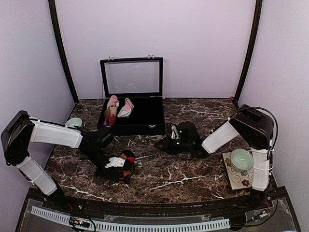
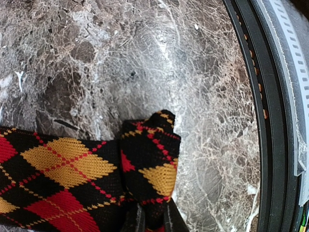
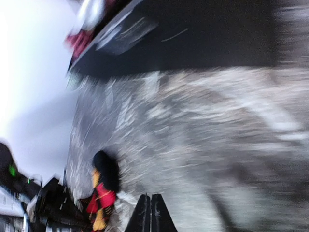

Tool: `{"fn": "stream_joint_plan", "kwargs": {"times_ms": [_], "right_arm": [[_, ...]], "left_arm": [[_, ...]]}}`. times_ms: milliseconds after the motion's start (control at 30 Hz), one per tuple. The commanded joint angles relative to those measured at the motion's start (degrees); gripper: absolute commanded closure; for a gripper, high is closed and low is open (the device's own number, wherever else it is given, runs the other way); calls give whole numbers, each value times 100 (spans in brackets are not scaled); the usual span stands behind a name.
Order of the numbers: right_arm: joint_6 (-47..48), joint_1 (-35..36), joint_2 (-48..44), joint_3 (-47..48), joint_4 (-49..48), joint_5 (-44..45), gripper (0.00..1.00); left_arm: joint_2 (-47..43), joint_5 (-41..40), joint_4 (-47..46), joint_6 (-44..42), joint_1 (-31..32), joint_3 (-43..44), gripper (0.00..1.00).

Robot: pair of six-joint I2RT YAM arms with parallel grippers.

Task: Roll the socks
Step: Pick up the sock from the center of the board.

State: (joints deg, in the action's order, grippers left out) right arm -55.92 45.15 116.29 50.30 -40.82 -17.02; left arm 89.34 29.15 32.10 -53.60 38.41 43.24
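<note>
The black argyle sock (image 1: 126, 163) with red and yellow diamonds lies bunched on the marble table, front left of centre. My left gripper (image 1: 117, 166) is at it. In the left wrist view the sock (image 2: 72, 169) fills the lower left, and the left gripper (image 2: 152, 221) is shut on a folded end of it. The pink spotted sock (image 1: 127, 108) lies in the black case at the back. My right gripper (image 1: 161, 144) is shut and empty, low over the table middle. In the blurred right wrist view its fingers (image 3: 149, 215) are pressed together, with the argyle sock (image 3: 102, 193) to their left.
The black case (image 1: 145, 126) stands open at the back with its glass lid up; a pink-topped upright roll (image 1: 111, 109) stands in it beside the pink sock. A pale bowl (image 1: 73, 123) sits at the left. A bowl (image 1: 241, 159) on a patterned mat (image 1: 236, 180) sits at the right.
</note>
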Motion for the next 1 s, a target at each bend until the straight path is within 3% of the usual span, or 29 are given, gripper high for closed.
{"fn": "stream_joint_plan", "kwargs": {"times_ms": [0,133,333,500,700,967], "right_arm": [[423,623,284,935,285,-784,100],[533,951,915,1962,836,-971,100],[533,1096,1587,2758,1419,-971,100],[533,1161,1947,3519,3176,-971,100],[533,1164,1772,3410,3745,-971,100],[533,1163,482,2318,3711,-971,100]], "left_arm": [[141,-227,667,50,-22,-119,100],[181,-207,679,53,-25,-59,100],[204,-179,686,78,-29,-12,100],[253,-125,703,90,-32,34,100],[334,-3,712,112,-34,147,100],[1064,362,796,240,-34,917,100]]}}
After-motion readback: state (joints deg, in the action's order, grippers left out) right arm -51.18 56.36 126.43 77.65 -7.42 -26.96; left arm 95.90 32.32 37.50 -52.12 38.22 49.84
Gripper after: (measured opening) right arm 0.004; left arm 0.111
